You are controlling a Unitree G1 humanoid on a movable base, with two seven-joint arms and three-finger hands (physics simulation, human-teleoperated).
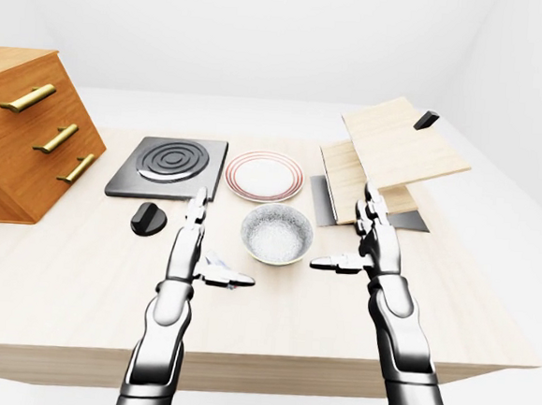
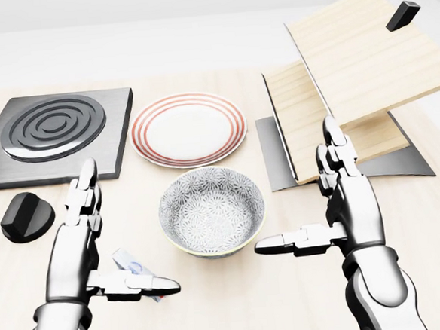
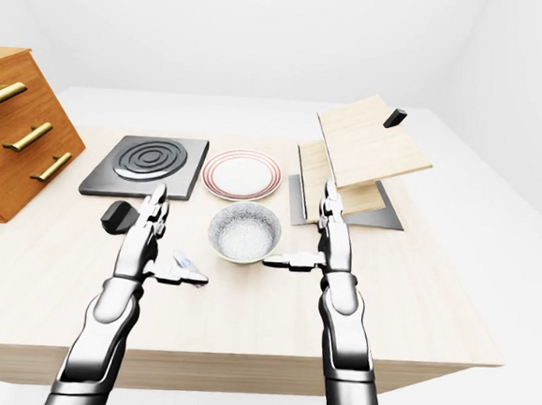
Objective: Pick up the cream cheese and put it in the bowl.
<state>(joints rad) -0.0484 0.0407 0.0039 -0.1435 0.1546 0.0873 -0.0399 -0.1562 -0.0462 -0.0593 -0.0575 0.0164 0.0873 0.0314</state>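
The patterned bowl [image 2: 207, 203] stands empty on the wooden table, between my two hands in the head view. The cream cheese [image 2: 127, 260], a small white and blue pack, lies on the table left of the bowl, mostly hidden behind my left thumb. My left hand [image 2: 130, 230] is open, fingers pointing up the view, thumb stretched right over the pack, not closed on it. My right hand [image 2: 295, 184] is open and empty just right of the bowl, its thumb pointing at the bowl's rim.
A red-rimmed plate [image 2: 188, 128] lies above the bowl. A black stove plate [image 2: 50, 135] and a black knob [image 2: 26, 216] are at the left. A wooden drawer cabinet [image 1: 23, 136] stands far left. Tilted wooden boards [image 2: 357, 72] lie at the right.
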